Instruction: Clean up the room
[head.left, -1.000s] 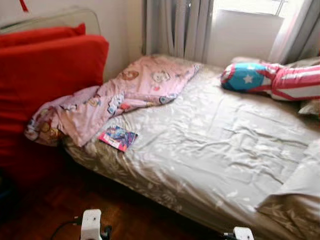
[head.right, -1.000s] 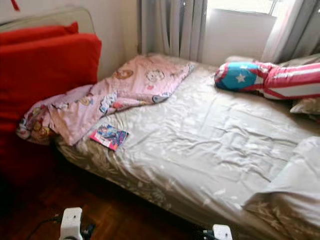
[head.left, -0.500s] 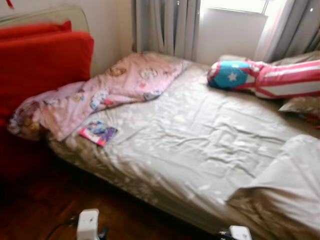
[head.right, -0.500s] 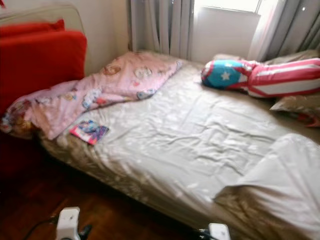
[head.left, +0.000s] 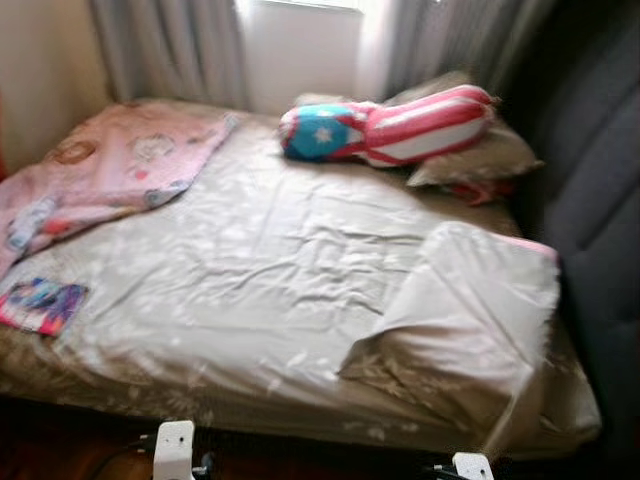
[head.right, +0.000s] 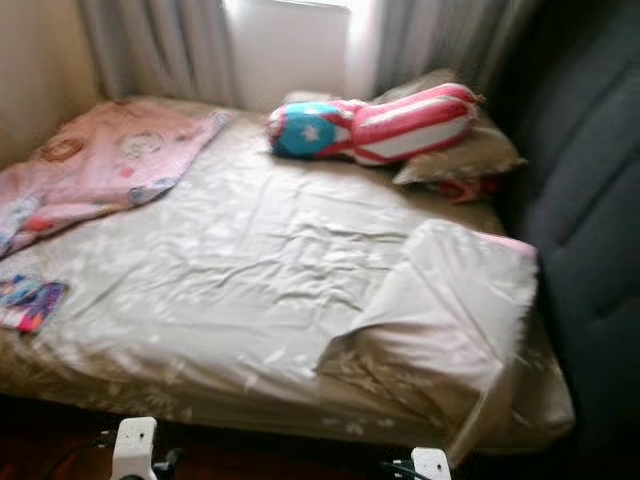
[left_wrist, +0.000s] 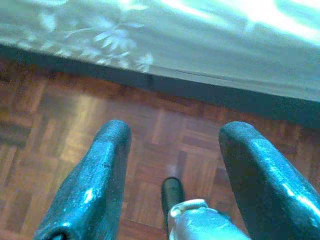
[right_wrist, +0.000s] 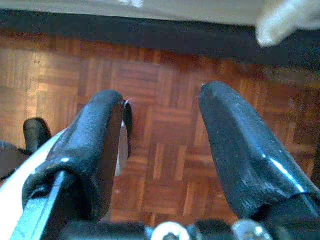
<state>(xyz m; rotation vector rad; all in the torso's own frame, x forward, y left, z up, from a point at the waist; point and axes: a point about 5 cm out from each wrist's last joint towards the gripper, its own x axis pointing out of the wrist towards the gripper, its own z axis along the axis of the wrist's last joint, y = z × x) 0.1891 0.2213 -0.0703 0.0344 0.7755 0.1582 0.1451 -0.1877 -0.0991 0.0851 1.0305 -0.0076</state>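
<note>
Both claws, left (left_wrist: 172, 165) and right (right_wrist: 160, 150), hang open over the floor (left_wrist: 75, 115); I'm scanning the bed (head.left: 280, 260), book (head.left: 40, 305) lower left.

Left gripper (left_wrist: 172, 165) hanging over a brown wood floor (left_wrist: 60, 115) with little square blocks. Two black fingers (left_wrist: 95, 180) spread wide apart, nothing between them but floor. Bed sheet (left_wrist: 150, 45) with pale leaf shapes across the far side, dark strip under it.

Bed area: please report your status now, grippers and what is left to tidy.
Left gripper and right gripper open, empty, low over the parquet floor. Bed: pink blanket crumpled, colourful booklet near its edge, pillow on the near right corner. Nothing blocking.
</note>
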